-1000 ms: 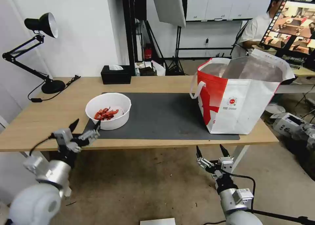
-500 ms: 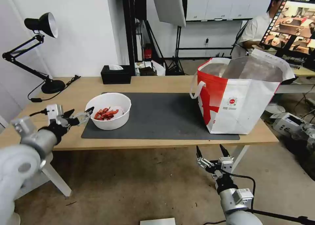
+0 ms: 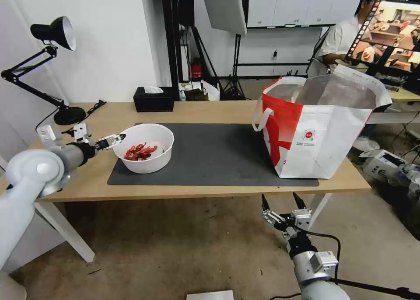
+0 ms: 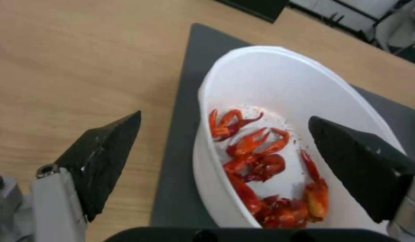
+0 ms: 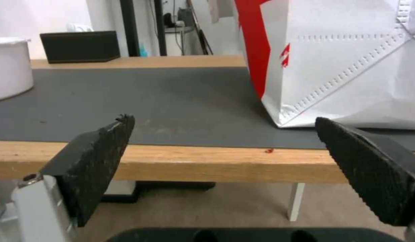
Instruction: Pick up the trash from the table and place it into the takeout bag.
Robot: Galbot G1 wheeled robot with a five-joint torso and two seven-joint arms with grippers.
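Observation:
The trash in view is a white round bowl [image 3: 143, 148] of red crayfish shells [image 4: 261, 168], standing on the left part of the dark mat [image 3: 218, 155] on the table [image 3: 210, 109]. My left gripper [image 3: 114, 139] is open at the bowl's left rim. In the left wrist view that gripper [image 4: 225, 117] has one finger [image 4: 104, 158] over the wood and mat outside the bowl and the other [image 4: 360, 164] over its inside. The takeout bag [image 3: 323, 129] stands open at the table's right end. My right gripper [image 3: 280, 199] hangs open below the table's front edge, near the bag [image 5: 351, 60].
A black tissue box [image 3: 154, 99] sits at the table's back edge and a black desk lamp [image 3: 57, 72] at the far left corner. Between bowl and bag the mat [image 5: 172, 101] is bare. A person sits at a screen behind the bag.
My left arm has come down a little and reached forward to the bowl's left rim, fingers still open. The right arm has not moved.

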